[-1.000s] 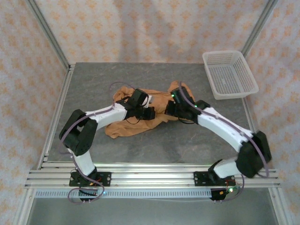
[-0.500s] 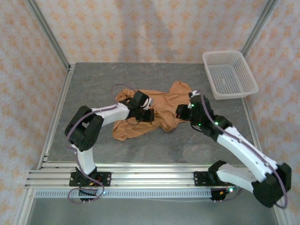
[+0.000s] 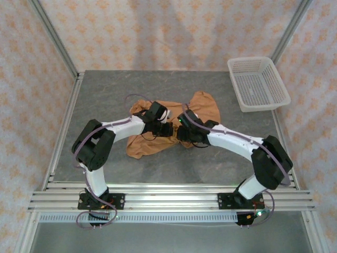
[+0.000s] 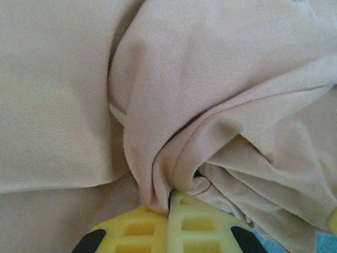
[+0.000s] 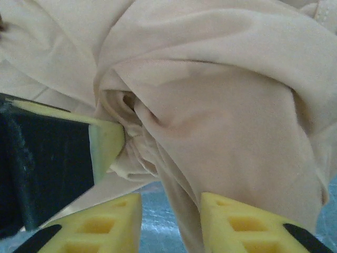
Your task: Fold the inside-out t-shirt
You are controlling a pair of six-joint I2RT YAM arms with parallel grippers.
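The inside-out t-shirt lies crumpled at the middle of the grey table, caramel fabric bunched into folds. My left gripper is on the heap's middle; in the left wrist view its yellow jaws are shut on a gathered ridge of the t-shirt. My right gripper meets it from the right. Its jaws stand open, with a hanging strand of the t-shirt between them, close to the right finger. A left fingertip shows beside that fold.
A white mesh basket stands at the back right corner of the table. Aluminium rails run along the near edge by both arm bases. Patterned walls close in the back and sides.
My right arm swung out to the right, then came back to the heap's middle, and its jaws opened. The shirt's right part now lies spread toward the back right. The left gripper stayed shut.
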